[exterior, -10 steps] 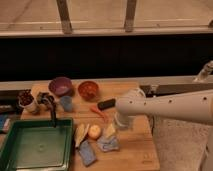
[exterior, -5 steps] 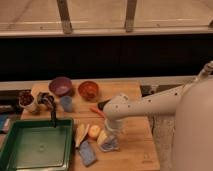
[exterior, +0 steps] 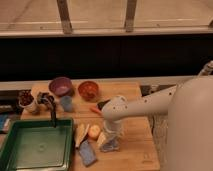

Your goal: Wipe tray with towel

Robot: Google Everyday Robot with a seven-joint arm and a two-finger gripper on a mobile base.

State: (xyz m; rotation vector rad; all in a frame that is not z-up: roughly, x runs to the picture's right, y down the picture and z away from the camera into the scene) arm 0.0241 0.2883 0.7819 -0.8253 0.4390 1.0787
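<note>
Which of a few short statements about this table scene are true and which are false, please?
1. The green tray sits at the near left of the wooden table. True.
2. The pincer is inside the tray. False: it is lowered over a pale cloth on the table, right of the tray.
3. The purple bowl stands left of the orange bowl. True.
4. The blue cup lies in the tray. False: it stands on the table behind the tray, and nothing is seen in the tray.
</note>
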